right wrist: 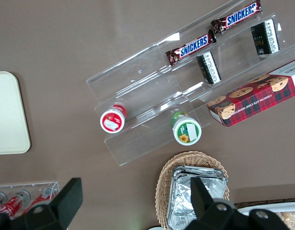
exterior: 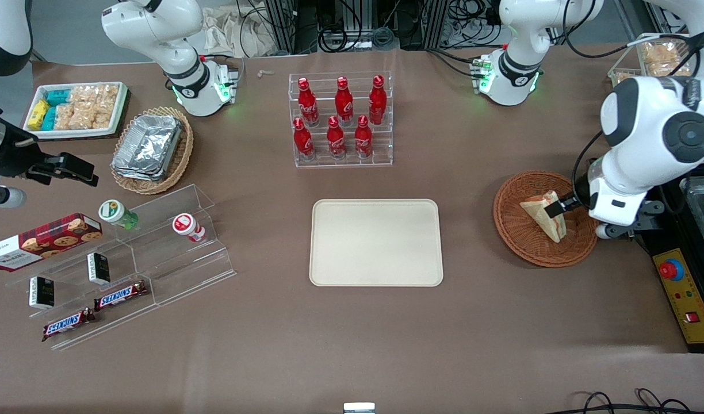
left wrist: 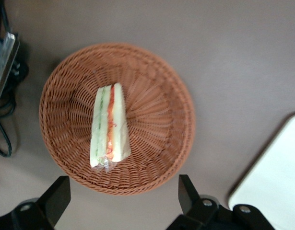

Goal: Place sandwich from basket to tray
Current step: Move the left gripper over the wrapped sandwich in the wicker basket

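Observation:
The sandwich [exterior: 543, 217] [left wrist: 109, 125] lies in the reddish-brown wicker basket [exterior: 516, 241] [left wrist: 154, 120], its red, orange and green filling edge facing up. My left gripper [exterior: 563, 207] [left wrist: 122, 199] hangs well above the basket, at the side toward the working arm's end of the table. It is open, and nothing sits between its black fingers [left wrist: 57, 196]. In the wrist view the fingertips frame the basket's rim, with the sandwich clear of the gap. The cream-beige tray [exterior: 376, 241] [left wrist: 277, 182] lies flat and bare at mid-table, beside the basket.
A clear rack of red bottles [exterior: 341, 118] stands farther from the front camera than the tray. A tan basket of foil trays [exterior: 150, 149], a white snack tray [exterior: 76, 109] and a stepped acrylic shelf [exterior: 127, 259] lie toward the parked arm's end. A yellow control box [exterior: 683, 293] sits beside the basket.

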